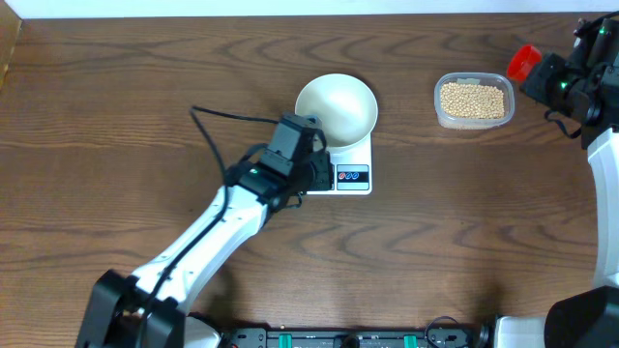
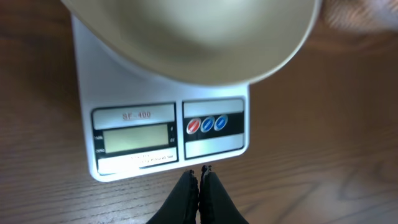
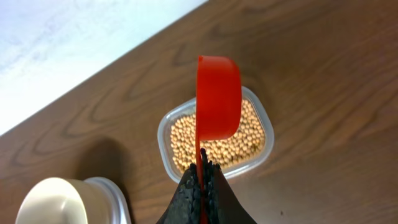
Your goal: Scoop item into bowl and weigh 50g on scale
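1. Your left pincer (image 2: 203, 169) has its two black fingers pressed together, with nothing between them. In the left wrist view it sits just near the near edge of the scale (image 2: 93, 81).
2. Only that view shows the scale's grey display (image 2: 135, 138) and its red and blue buttons (image 2: 208, 124) up close. You cannot read a number on the display.
3. The white bowl (image 2: 199, 37) stands on the far part of the scale and hangs over its edge.
4. From overhead, the left pincer (image 1: 311, 176) covers the left part of the scale (image 1: 353, 159). The inside of the bowl (image 1: 334, 104) shows plain white.
5. Your right pincer (image 3: 203, 167) is pinching the handle of the red scoop (image 3: 219, 99).
6. In the right wrist view, the scoop shows in front of the clear tub (image 3: 267, 124) of beans (image 3: 249, 134). From overhead, you can tell that nothing is in the scoop.
7. The overhead view shows the scoop (image 1: 523, 61) just right of the tub (image 1: 440, 114), not over it. The beans (image 1: 472, 100) lie in the tub.
8. The tub is well apart from the bowl, to its right on the brown table (image 1: 145, 97).
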### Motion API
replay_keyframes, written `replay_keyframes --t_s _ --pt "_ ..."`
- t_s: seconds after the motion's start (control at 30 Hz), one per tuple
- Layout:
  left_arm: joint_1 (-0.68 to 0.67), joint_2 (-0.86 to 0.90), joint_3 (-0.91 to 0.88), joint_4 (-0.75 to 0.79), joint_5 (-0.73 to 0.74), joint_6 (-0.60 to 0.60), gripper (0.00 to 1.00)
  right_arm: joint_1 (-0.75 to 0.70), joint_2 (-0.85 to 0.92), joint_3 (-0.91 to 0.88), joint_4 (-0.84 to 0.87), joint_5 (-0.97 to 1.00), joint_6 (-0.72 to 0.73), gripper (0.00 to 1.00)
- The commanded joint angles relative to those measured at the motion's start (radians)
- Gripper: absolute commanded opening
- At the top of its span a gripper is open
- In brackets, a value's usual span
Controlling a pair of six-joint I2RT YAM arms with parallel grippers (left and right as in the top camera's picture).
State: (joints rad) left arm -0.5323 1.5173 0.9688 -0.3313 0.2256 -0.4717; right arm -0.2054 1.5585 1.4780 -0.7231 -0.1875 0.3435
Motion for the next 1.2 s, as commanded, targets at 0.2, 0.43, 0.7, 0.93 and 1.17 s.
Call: replay_keyframes --t_s 0.2,0.43,0.7,0.93,1.17 --pt "-0.044 0.137 0.000 0.068 -0.035 0.031 0.07 0.004 0.006 0.014 -0.037 -0.007 -0.031 0.01" --pt "-0.048 0.156 0.000 0.112 -0.052 0.061 0.07 0.004 0.006 0.014 -0.036 -0.006 -0.039 0.01" --pt "-0.051 0.243 0.000 0.142 -0.058 0.108 0.07 0.004 0.006 0.014 -0.047 -0.007 -0.072 0.01" --pt "-0.052 0.277 0.000 0.197 -0.059 0.165 0.07 0.004 0.006 0.014 -0.083 -0.008 -0.083 0.01" --pt "-0.052 0.278 0.000 0.230 -0.059 0.206 0.07 0.006 0.006 0.014 -0.077 -0.051 -0.084 0.01"
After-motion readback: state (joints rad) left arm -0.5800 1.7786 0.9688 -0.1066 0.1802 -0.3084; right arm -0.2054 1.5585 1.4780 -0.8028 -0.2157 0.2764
